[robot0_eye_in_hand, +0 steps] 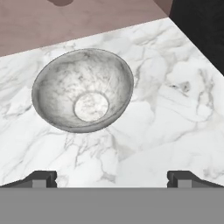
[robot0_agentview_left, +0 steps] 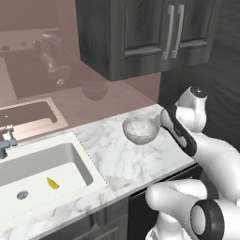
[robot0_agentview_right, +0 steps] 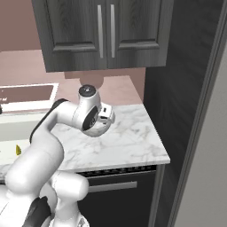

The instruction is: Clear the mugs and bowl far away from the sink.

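White marble worktop (robot0_agentview_left: 136, 159) beneath dark cabinets (robot0_agentview_left: 150, 33), left base view: bowl (robot0_agentview_left: 140, 130) upright just beside the arm, sink (robot0_agentview_left: 42, 164) well apart (a small yellow item (robot0_agentview_left: 52, 183) lies inside). Right base view: arm over the worktop. Hand view: hand (robot0_eye_in_hand: 112, 178) open and empty, fingertips (robot0_eye_in_hand: 41, 178) spread wide, above the worktop; bowl ahead, toward the left fingertip.

One speckled grey-white bowl (robot0_agentview_left: 140, 130) stands on the marble desk (robot0_agentview_left: 126, 161), to the right of the sink (robot0_agentview_left: 42, 169). There is one sink, a white basin sunk into the desk, and in it lie one round grey drain (robot0_agentview_left: 22, 195) and one small yellow object (robot0_agentview_left: 53, 183). One grey faucet (robot0_agentview_left: 6, 142) rises at the sink's back edge. Above the bowl hangs one dark cabinet (robot0_agentview_left: 145, 33) with two doors and two metal handles (robot0_agentview_left: 174, 32).
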You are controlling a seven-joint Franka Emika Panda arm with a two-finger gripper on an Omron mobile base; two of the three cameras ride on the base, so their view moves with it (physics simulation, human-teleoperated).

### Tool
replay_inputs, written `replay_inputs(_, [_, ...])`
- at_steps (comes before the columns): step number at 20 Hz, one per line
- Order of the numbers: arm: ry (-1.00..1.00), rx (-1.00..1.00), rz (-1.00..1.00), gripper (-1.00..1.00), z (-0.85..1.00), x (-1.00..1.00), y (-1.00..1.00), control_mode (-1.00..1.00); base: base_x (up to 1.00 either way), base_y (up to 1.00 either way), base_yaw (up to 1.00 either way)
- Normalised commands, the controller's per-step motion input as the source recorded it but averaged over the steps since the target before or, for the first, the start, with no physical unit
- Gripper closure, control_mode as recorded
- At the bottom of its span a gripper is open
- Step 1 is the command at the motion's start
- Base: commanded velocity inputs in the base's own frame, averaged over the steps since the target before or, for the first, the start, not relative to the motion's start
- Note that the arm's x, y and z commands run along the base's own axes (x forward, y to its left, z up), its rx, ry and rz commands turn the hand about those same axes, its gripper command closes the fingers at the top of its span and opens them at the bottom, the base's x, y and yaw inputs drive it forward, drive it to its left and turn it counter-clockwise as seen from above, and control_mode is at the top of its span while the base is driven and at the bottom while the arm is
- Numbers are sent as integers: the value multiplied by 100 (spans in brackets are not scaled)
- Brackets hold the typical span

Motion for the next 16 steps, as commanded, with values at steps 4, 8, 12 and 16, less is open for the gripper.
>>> replay_inputs(4, [0,0,0,-100,-32,46,0,-100,0,0,0])
replay_inputs(8, [0,0,0,-100,-32,45,0,-100,0,0,0])
replay_inputs(12, [0,0,0,-100,-29,39,-1,-100,0,0,0])
replay_inputs(16, [0,0,0,-100,-11,25,-6,-100,0,0,0])
